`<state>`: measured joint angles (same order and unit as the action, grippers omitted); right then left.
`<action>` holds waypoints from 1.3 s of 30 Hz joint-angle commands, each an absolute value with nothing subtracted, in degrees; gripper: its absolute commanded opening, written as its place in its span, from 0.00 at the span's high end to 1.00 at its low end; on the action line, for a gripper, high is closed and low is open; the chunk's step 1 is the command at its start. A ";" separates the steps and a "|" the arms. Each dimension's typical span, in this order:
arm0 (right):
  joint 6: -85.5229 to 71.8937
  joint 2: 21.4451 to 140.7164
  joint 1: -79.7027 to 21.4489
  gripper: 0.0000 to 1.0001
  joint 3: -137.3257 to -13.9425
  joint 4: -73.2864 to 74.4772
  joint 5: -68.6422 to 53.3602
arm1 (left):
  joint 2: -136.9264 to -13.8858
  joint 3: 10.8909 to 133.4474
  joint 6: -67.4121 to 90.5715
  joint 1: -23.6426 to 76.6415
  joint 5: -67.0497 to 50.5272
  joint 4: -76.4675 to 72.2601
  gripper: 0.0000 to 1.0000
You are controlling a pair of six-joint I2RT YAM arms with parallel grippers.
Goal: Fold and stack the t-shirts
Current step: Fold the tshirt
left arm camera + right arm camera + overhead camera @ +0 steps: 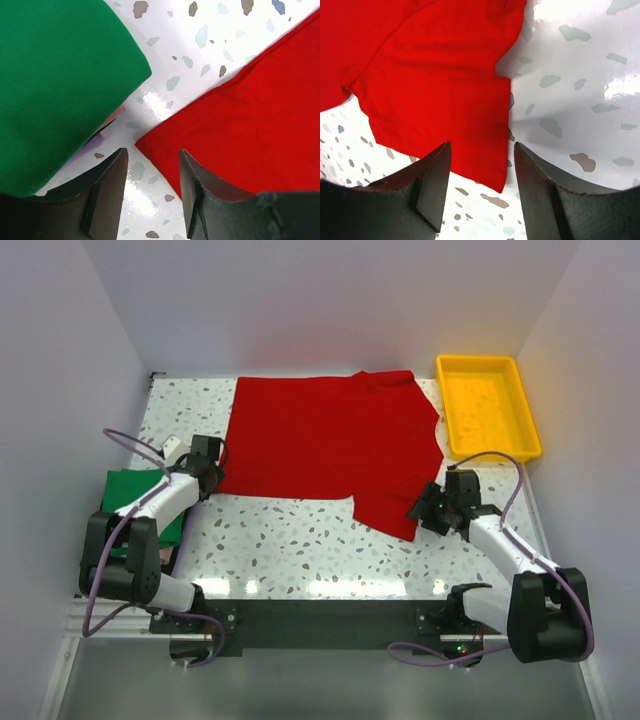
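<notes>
The top view looks down from behind over the whole surface [300, 540]; both wrist views sit close above it, sharing the red t-shirt [330, 440].

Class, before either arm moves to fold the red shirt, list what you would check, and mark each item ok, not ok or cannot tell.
1. Open left gripper: ok.
2. Open right gripper: ok.
3. Corner of red shirt between left fingers: ok.
4. Corner of sleeve between right fingers: ok.
5. Either gripper touching red shirt: cannot tell.
6. Folded green shirt apart from red shirt: ok.
</notes>
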<state>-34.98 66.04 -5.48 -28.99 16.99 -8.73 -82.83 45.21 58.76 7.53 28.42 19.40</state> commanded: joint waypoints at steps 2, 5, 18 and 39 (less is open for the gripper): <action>-35.68 64.34 -7.20 0.43 -28.04 17.49 -8.62 | -81.30 45.09 58.27 7.65 28.74 16.96 0.50; -36.47 64.86 -9.22 0.44 -27.95 17.32 -7.12 | -81.47 45.17 58.53 7.65 28.39 17.14 0.50; -39.90 63.28 -15.38 0.46 -26.89 20.99 1.13 | -79.37 42.45 60.29 7.65 28.30 18.02 0.49; -42.10 70.58 -24.96 0.72 -31.55 23.11 15.12 | -78.93 41.22 60.21 7.65 26.81 16.17 0.49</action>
